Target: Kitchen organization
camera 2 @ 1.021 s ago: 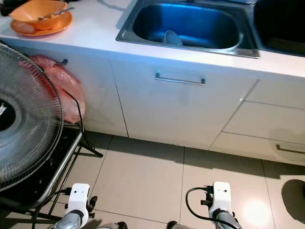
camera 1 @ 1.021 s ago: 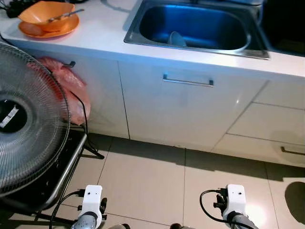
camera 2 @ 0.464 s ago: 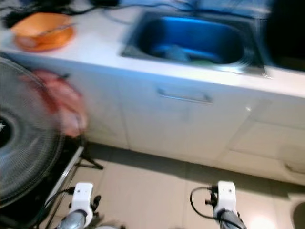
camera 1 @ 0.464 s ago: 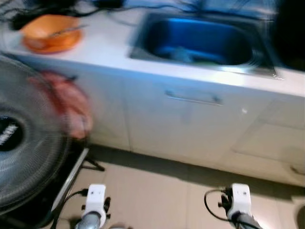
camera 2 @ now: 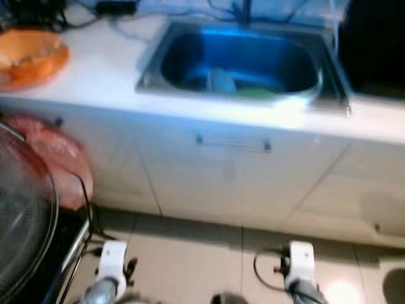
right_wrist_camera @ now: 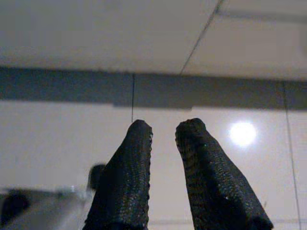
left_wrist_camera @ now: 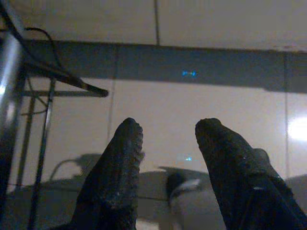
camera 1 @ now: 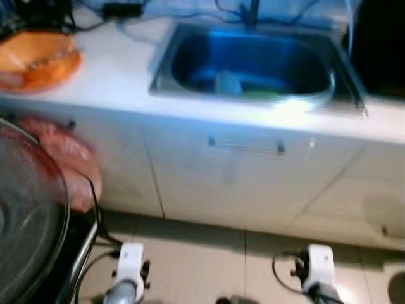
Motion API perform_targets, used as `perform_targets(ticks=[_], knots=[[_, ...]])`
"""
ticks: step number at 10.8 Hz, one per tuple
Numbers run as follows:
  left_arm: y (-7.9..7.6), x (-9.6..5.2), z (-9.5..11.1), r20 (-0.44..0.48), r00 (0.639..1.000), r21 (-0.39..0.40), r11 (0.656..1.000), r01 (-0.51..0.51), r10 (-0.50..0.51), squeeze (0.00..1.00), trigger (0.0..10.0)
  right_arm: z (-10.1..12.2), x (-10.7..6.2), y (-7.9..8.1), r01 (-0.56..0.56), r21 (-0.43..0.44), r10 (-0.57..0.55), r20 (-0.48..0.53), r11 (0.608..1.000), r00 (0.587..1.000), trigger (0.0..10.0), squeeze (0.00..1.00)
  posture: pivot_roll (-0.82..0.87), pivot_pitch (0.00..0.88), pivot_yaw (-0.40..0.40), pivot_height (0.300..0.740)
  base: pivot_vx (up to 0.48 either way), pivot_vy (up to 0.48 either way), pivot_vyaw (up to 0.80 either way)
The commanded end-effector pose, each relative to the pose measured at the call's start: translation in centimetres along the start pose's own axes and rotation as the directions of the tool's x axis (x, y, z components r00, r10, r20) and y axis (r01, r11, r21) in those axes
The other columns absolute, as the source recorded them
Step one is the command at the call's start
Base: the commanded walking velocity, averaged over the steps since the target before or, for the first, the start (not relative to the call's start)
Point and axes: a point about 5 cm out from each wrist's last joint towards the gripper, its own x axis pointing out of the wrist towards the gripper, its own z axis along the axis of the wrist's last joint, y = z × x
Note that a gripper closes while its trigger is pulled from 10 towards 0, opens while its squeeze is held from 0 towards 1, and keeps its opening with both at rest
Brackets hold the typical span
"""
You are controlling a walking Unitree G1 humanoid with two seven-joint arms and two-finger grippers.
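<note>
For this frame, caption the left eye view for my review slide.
Blurred view of a stainless steel sink in a white counter, orange bowl at left, wire fan guard above a black-topped stand.

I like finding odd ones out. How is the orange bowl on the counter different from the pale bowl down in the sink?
The orange bowl is bright orange and sits on an orange plate on the white countertop. The pale bowl is light grey-blue and lies low inside the steel sink. The orange bowl looks bigger. Both are blurred, so finer detail is unclear. Both are dishes by the sink.
</note>
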Motion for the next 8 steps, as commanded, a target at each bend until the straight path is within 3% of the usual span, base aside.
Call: perform_targets(ticks=[1,3,8], knots=[[0.98,-0.32,-0.91,-0.031,0.999,0.006,1.000,-0.026,0.026,0.00,10.0,-0.69,-0.12,0.71,-0.015,0.012,0.015,-0.023,1.000,1.000,10.0,0.00,0.02,0.157,-0.008,0.740,0.401,0.000,0.00],[0.93,-0.30,-0.90,-0.033,0.999,0.009,1.000,-0.024,0.024,0.00,10.0,-0.76,-0.14,0.63,-0.012,0.006,0.013,-0.029,1.000,1.000,10.0,0.00,0.02,0.156,-0.009,0.740,0.405,0.000,0.00],[0.61,-0.39,-1.23,-0.049,0.999,0.023,1.000,0.005,-0.004,0.00,10.0,-0.77,-0.17,0.75,-0.017,0.010,0.018,-0.021,1.000,1.000,10.0,0.00,0.02,0.145,-0.004,0.740,0.000,0.000,0.00]])
